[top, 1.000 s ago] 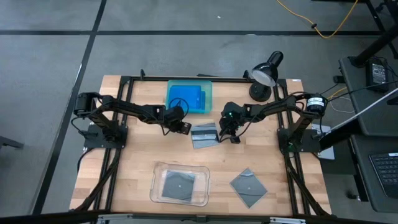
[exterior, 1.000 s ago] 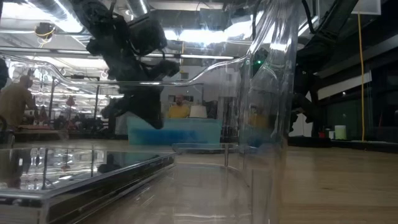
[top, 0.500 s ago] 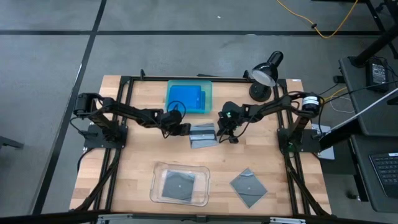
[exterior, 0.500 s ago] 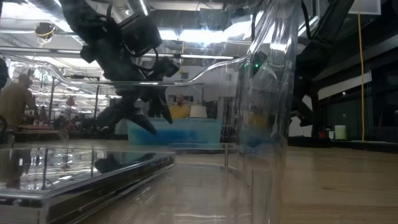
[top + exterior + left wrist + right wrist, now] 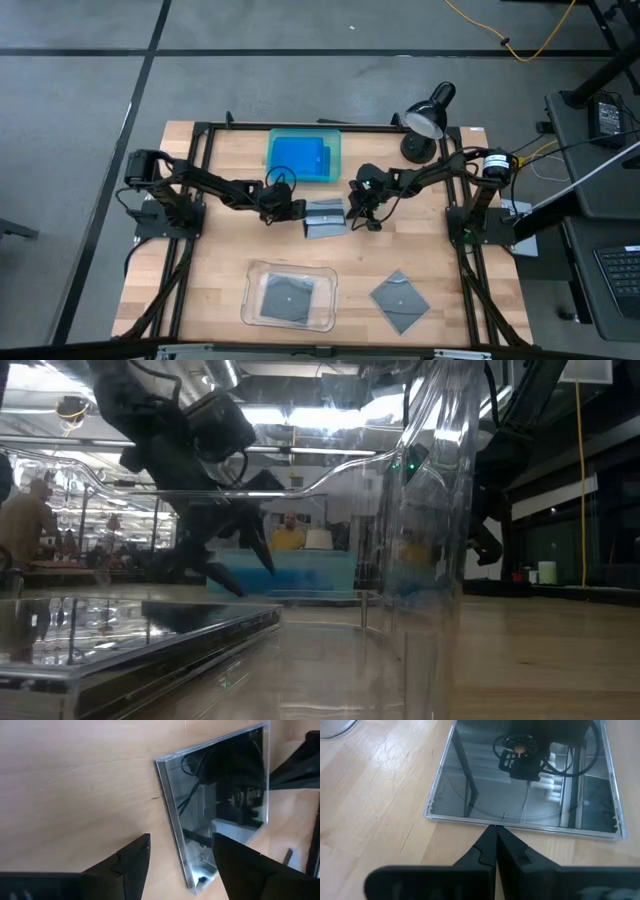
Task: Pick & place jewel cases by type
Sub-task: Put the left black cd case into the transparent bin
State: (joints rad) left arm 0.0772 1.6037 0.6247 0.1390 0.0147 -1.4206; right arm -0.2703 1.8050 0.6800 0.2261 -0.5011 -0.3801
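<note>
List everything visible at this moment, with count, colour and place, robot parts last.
Blue jewel cases: count unclear, bright blue, stacked inside the teal tray.
Grey jewel cases: three; one mid-table between the grippers, one in the clear tray, one loose at front right.
Teal tray: one, back centre.
Clear tray: one, front centre.
Desk lamp: one, black, back right.
Table: one, light wood.
Left gripper: fingers open, beside the middle case.
Right gripper: fingers shut at that case's edge.
</note>
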